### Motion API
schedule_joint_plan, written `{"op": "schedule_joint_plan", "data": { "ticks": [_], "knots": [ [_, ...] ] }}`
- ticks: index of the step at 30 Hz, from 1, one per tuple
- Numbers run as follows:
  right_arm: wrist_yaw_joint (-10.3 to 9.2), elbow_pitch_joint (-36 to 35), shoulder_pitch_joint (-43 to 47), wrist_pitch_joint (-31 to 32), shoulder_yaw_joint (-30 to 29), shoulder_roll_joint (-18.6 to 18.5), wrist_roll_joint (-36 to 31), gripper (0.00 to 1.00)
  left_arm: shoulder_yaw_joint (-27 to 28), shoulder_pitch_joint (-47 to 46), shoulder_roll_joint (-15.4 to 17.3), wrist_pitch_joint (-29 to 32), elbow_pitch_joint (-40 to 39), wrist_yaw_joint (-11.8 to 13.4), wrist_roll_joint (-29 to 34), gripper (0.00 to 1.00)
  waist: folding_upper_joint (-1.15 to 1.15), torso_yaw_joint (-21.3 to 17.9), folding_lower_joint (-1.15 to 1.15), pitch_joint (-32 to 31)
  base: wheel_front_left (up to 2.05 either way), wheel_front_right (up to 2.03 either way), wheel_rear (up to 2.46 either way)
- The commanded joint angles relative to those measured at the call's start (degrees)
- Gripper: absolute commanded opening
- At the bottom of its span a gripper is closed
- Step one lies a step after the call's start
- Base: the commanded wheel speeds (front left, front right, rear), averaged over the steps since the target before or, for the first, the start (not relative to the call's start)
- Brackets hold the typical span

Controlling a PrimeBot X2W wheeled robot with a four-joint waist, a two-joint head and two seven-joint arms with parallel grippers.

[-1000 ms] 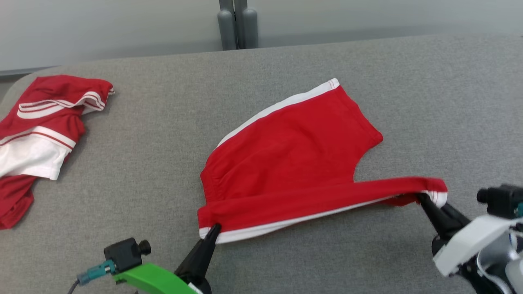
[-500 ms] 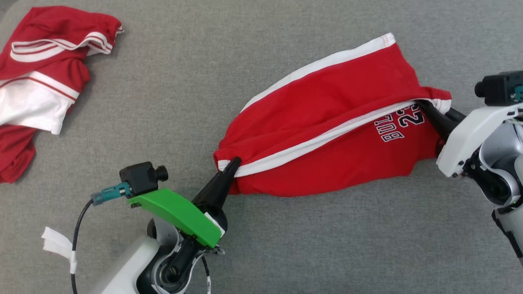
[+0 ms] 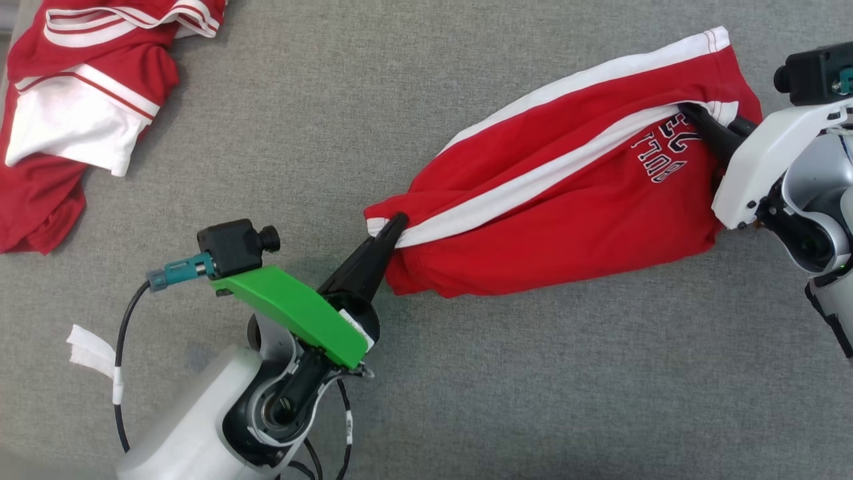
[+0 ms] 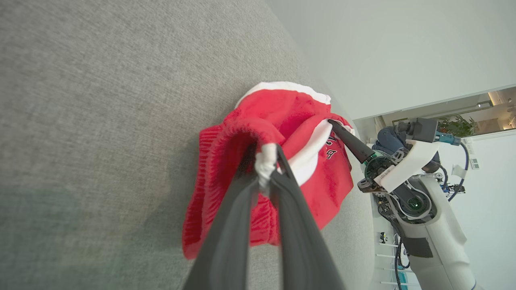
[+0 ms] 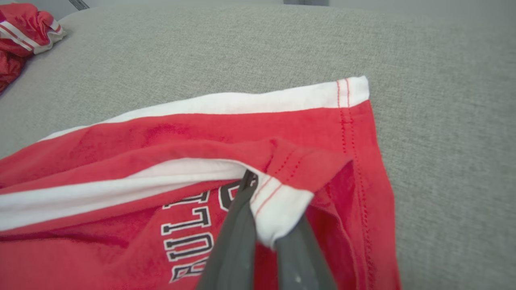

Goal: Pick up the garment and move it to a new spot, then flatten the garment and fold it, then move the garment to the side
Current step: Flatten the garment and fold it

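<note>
The garment [image 3: 566,200] is red with white trim and dark lettering, lying doubled on the grey table right of centre. My left gripper [image 3: 398,220] is shut on its white hem at the garment's near-left corner. In the left wrist view the hem [image 4: 264,161] is pinched between the left gripper [image 4: 269,163] fingers. My right gripper [image 3: 690,112] is shut on the white-trimmed corner at the garment's right end. The right wrist view shows that corner [image 5: 278,209] folded over the right gripper [image 5: 262,201] fingers. The stretch between both grippers is taut, above the lettered layer.
A second red and white garment [image 3: 80,100] lies crumpled at the table's far left, also in the right wrist view's top-left corner [image 5: 20,24]. A cable with a white tape tag [image 3: 90,347] hangs by my left forearm. Bare grey table [image 3: 266,100] spreads between the two garments.
The head camera has tilted down and closer. Both grippers have carried the held hem across the garment, so a lettered layer now shows beneath it.
</note>
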Motion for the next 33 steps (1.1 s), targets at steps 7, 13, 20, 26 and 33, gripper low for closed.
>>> {"op": "schedule_joint_plan", "data": {
  "ticks": [7,13,20,26,33],
  "knots": [
    [-0.08,3.3,-4.7,-4.6,-0.5,-0.1,-2.5,0.76,1.2,-2.9,-1.0,-1.7,2.3,1.4,1.6,1.0,0.0,0.1,0.0,0.9,0.0,0.0,0.0],
    [-0.04,6.9,-6.8,-8.9,-0.9,1.9,-5.5,1.0,1.6,-2.8,-1.1,-3.8,4.2,2.8,3.2,1.0,0.0,-0.2,0.0,0.9,0.0,0.0,0.0],
    [-0.04,7.7,-5.0,-12.5,-0.9,2.3,-7.3,1.0,1.1,0.2,2.5,-10.4,3.5,5.8,11.0,1.0,0.0,-1.1,0.0,-0.7,0.0,0.0,0.0],
    [-0.04,7.5,-1.7,-5.4,-0.5,0.2,-11.1,1.0,6.7,7.7,3.4,-15.2,-0.4,11.8,24.5,1.0,0.0,-1.7,0.0,-2.9,0.0,0.0,0.0],
    [-0.04,5.7,-2.0,3.4,-3.7,1.0,-14.4,1.0,16.3,17.4,-3.4,-15.1,-2.7,9.8,39.9,1.0,0.0,0.3,0.0,-2.4,0.0,0.0,0.0]
  ]
}}
